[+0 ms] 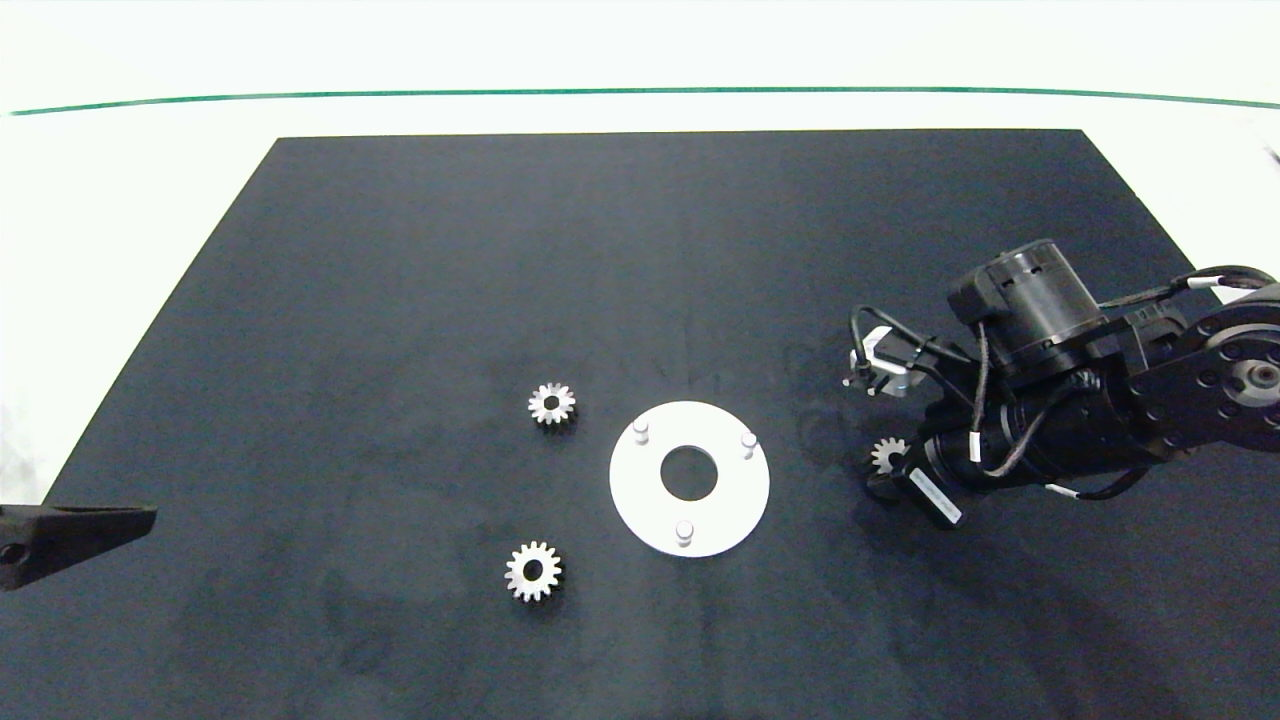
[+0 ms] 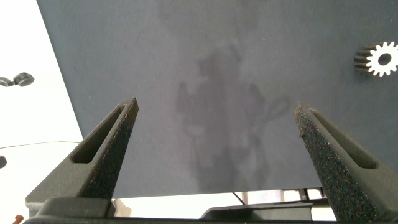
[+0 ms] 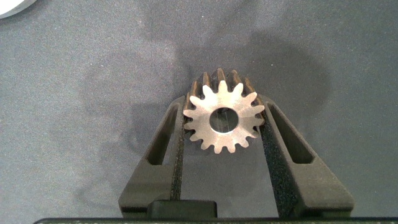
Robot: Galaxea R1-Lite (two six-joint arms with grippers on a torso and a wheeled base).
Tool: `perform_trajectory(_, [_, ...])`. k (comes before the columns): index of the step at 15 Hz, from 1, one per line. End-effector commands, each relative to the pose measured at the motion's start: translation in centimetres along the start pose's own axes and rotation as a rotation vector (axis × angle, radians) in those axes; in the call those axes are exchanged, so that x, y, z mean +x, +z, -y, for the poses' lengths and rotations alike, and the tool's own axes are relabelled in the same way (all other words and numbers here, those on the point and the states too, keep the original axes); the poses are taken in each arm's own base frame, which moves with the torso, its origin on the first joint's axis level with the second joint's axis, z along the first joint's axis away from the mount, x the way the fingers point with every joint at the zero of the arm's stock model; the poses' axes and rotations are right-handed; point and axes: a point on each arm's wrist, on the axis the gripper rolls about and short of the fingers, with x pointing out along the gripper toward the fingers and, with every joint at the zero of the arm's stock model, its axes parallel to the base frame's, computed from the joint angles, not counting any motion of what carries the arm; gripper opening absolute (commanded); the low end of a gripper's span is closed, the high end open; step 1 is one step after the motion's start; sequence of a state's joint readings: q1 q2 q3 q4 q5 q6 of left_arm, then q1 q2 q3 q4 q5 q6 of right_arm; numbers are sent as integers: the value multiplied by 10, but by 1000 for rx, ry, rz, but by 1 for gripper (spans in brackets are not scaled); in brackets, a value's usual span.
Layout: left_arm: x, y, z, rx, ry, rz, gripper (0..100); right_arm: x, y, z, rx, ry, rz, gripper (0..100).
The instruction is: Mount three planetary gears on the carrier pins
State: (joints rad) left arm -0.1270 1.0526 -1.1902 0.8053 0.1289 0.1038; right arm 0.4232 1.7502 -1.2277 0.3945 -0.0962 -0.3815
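A black mat (image 1: 400,300) covers most of the white table (image 1: 130,180), and near its middle lies the flat white disc (image 1: 690,478) with its large centre hole and the three carrier pins standing bare in a triangle — one at the far left (image 1: 641,431), one at the far right (image 1: 748,441), one at the near edge (image 1: 684,531). None of the planetary gears is on a pin. Two of them lie flat on the mat to the left of the disc, well apart from each other: one gear (image 1: 552,405) beside the disc's far-left side, the other gear (image 1: 533,572) nearer the front edge of the mat. The third gear (image 1: 888,456) is off to the right of the disc, and the right gripper (image 1: 885,470) has it — the right arm reaches in from the right edge, and in the wrist view the two grey fingers (image 3: 176,140) are closed against the gear's teeth on either side, the gear (image 3: 224,119) sitting between the fingertips with its round hole facing up and the mat just beneath it. A sliver of the white disc (image 3: 12,6) shows at the corner of that view. The left gripper (image 1: 140,517) hangs back at the left edge of the mat, held well above the table, its fingers (image 2: 115,149) spread wide apart with nothing between them but mat; one of the loose gears (image 2: 379,59) shows at the edge of its wrist view.
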Motion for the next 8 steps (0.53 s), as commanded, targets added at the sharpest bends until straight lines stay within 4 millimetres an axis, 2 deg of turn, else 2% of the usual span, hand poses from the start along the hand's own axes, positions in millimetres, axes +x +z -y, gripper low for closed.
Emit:
perform_trajectory(1, [0,0,0,2,-1,-6,100,4,-1,-1,-4,6,-13,10])
perform_trajectory(6, [0,0,0,1,1,-6,100,-6,0,0,-4,-5,13,0])
perform_trajectory(8, [0,0,0,1,-1,-6,100,-29,0,1,-3,-24,68,0])
